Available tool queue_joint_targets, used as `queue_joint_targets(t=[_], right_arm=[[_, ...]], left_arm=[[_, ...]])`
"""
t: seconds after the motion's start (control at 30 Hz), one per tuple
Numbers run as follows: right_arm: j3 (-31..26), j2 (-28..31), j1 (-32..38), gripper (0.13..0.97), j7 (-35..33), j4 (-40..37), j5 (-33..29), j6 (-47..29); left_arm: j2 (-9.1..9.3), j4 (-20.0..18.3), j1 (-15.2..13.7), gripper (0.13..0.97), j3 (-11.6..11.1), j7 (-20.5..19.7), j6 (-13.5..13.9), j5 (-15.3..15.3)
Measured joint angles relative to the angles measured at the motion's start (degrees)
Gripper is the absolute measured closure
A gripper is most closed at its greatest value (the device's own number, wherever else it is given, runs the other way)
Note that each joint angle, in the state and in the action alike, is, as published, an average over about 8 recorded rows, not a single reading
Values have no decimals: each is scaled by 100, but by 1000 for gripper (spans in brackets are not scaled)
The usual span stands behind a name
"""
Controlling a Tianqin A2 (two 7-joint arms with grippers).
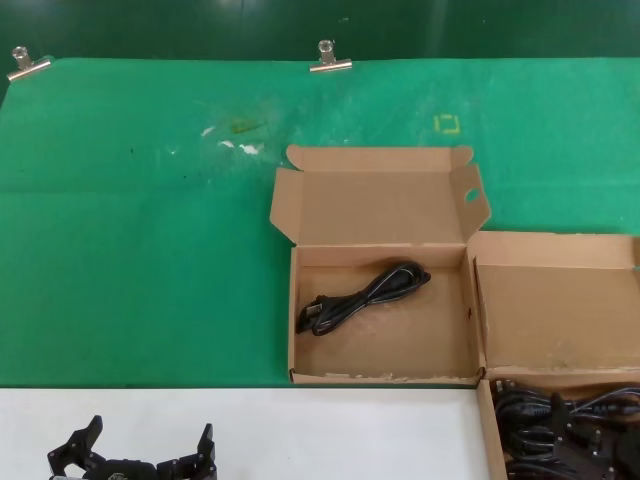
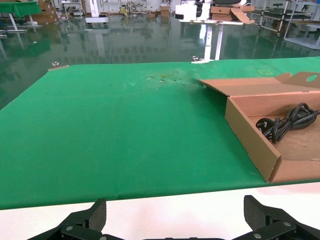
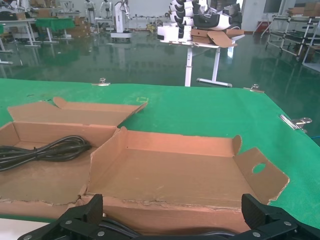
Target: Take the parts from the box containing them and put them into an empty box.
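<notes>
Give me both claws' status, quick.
Left claw: open, empty, low over the white table edge.
Right claw: open, empty, above the cords.

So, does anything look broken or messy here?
Yes. The middle box holding one cord has a torn, frayed front edge. Also, whitish smudges mark the green mat beyond it.
</notes>
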Motion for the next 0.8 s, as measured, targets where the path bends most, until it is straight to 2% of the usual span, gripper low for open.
queue_joint_targets(t=[0.57, 0.63, 0.8], right_arm=[[0, 0, 0, 129, 0, 0, 0, 0], [0, 0, 0, 129, 0, 0, 0, 0], [0, 0, 0, 129, 0, 0, 0, 0]], left_arm=[[0, 0, 0, 132, 0, 0, 0, 0], [-45, 35, -39, 132, 20, -1, -103, -98], [-240, 205, -238, 132, 70, -2, -584, -527]])
